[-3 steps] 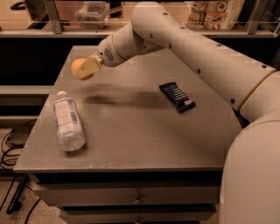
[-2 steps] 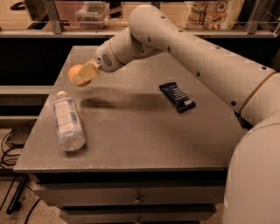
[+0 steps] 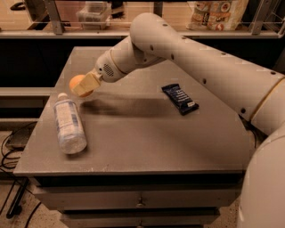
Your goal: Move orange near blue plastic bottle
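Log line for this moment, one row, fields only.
hand: opening at orange | position: left side of table, just beyond cap end of blue plastic bottle | bottle: lying on side | orange: being released | snack bar: right, apart

Office snack area: drawer cabinet (image 3: 147, 142), snack bags (image 3: 217, 13) on shelf (image 3: 133, 33); hand (image 3: 84, 84) releasing orange (image 3: 75, 81) above cabinet.

Table (image 3: 147, 147): blue plastic bottle (image 3: 69, 125), snack bar (image 3: 180, 99); gripper (image 3: 83, 87) w/ orange (image 3: 75, 81) over L edge

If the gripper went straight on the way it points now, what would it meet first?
Probably the cap end of the bottle. The gripper, opening at the orange, points left and slightly down toward it. It hangs above the table, so depth is unclear and it might pass over.
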You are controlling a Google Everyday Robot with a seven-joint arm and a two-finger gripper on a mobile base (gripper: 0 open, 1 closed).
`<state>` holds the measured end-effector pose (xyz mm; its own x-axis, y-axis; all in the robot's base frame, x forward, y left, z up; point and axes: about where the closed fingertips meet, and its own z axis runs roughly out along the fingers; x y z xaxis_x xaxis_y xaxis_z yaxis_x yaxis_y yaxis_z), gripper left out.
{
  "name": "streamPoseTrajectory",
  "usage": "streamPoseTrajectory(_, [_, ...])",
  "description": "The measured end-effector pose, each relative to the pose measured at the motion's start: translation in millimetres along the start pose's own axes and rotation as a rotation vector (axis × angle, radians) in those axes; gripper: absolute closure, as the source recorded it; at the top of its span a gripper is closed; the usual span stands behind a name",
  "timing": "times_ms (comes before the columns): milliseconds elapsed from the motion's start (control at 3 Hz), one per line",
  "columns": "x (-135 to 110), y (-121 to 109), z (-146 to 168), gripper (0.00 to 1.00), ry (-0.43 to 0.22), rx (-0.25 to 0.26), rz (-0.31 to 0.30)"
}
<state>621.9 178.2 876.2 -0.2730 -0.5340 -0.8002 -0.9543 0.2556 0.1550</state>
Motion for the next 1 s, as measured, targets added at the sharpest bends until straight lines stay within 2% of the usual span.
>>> streamPoseTrajectory(333, [7.8,5.4,3.3,0.12,0.007,-0.011,0.005])
streamPoseTrajectory(667, [14.9,9.6,9.3,0.00,0.009,-0.024,0.016])
streamPoseTrajectory(1000, [15.3,9.9,9.6,0.00,0.009,-0.025,0.017])
